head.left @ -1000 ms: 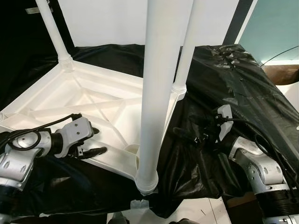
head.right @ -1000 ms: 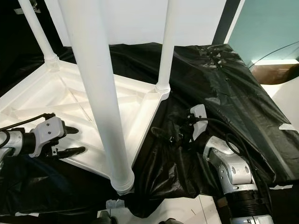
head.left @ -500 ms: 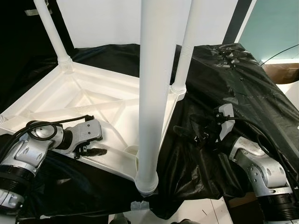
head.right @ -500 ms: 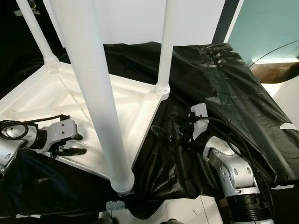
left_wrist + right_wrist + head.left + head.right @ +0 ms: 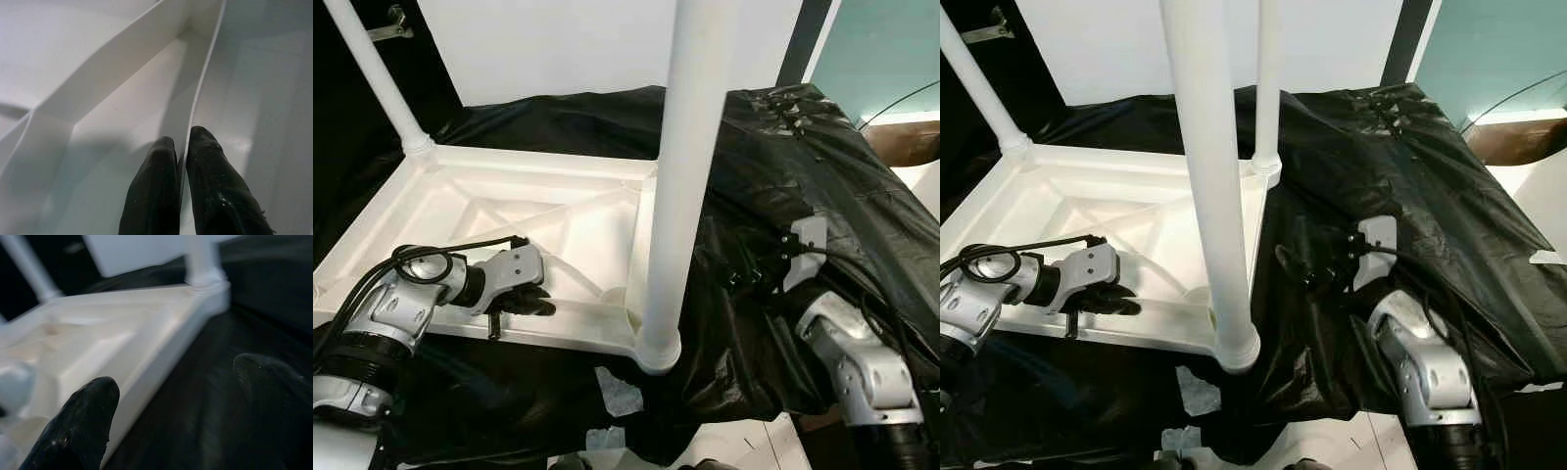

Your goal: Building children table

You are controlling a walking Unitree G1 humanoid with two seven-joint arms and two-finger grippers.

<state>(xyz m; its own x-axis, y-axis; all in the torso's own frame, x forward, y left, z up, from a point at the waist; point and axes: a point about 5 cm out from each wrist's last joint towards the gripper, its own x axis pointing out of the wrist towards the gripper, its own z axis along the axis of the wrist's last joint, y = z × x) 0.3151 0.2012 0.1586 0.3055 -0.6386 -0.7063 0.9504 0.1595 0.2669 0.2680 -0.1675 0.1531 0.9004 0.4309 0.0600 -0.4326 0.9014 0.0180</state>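
A white plastic children's table (image 5: pixel 538 178) lies upside down on a black sheet. Its white legs stand up: one at the near right corner (image 5: pixel 680 176), one at the far left (image 5: pixel 372 73), one at the far right (image 5: pixel 1266 88). My left gripper (image 5: pixel 533 302) is shut on a rib inside the table's near rim. The left wrist view shows that thin rib pinched between the two fingertips (image 5: pixel 159 156). My right gripper (image 5: pixel 1307 264) is open over the black sheet just right of the table, touching nothing. Its two fingers (image 5: pixel 83 421) stand wide apart.
The black plastic sheet (image 5: pixel 822 166) covers the whole work area and lies crumpled to the right. Scraps of pale tape (image 5: pixel 620 392) lie near the front edge. A white wall stands behind, and a teal wall (image 5: pixel 881 49) with a brown surface (image 5: pixel 906 147) is at the far right.
My left gripper, open astride an inner rib a second ago, has shut on it. The table has turned, its near corner and leg swinging right. The right gripper has barely moved.
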